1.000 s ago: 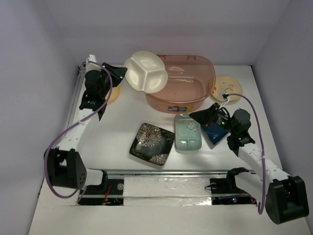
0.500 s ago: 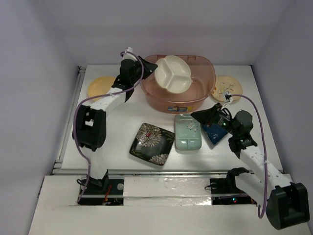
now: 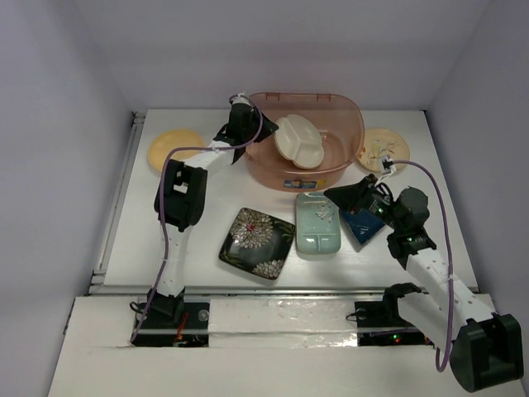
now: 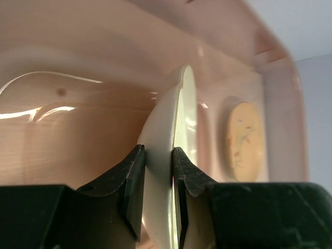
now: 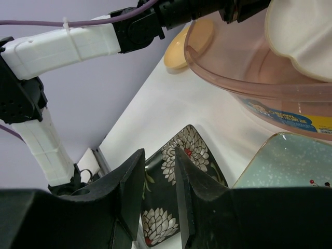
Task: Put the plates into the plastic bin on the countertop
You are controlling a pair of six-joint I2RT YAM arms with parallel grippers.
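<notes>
Countertop: white.
Bin: 12 o'clock.
Cream plate: inside the bin, tilted on edge, rim clamped by left gripper.
Black plate: 7 o'clock.
Green plate: 5 o'clock, near bin front.
Yellow plate: 10 o'clock.
Tan plate: 2 o'clock.
Blue plate: 4 o'clock, beneath right gripper, jaws narrowly parted, empty.

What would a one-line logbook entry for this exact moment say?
left jaws: shut on cream divided plate, tilted inside plastic bin | right jaws: open, empty | other plates: on countertop
</notes>
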